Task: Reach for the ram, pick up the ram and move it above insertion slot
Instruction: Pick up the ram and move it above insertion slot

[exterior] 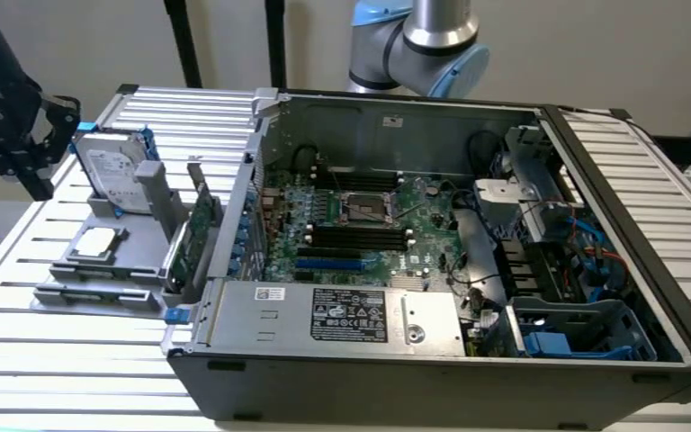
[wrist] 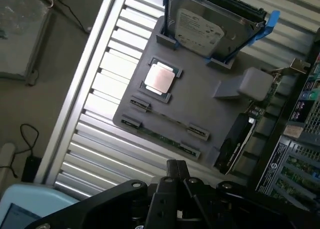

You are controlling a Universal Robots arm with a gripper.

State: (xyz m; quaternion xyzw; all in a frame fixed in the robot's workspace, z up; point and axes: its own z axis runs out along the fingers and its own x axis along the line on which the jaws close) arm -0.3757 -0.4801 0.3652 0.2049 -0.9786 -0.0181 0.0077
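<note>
The ram [wrist: 161, 137] is a thin green stick standing on edge between two clips at the near edge of a grey holder block [wrist: 200, 96]. My gripper [wrist: 176, 171] hangs above the table slats a short way from that edge, apart from the ram. In the exterior view my black gripper [exterior: 19, 166] hovers at the far left, above and beside the holder block [exterior: 112, 265]. The black memory slots [exterior: 358, 236] lie on the motherboard inside the open computer case [exterior: 442, 360].
The block also holds an upright hard drive [exterior: 115, 166] [wrist: 210, 24], a square processor [exterior: 97, 241] [wrist: 160, 79] and a tall green expansion card [exterior: 195, 229] next to the case wall. A slatted metal table [exterior: 33, 360] carries everything. Cables and a power supply [exterior: 345, 315] fill the case.
</note>
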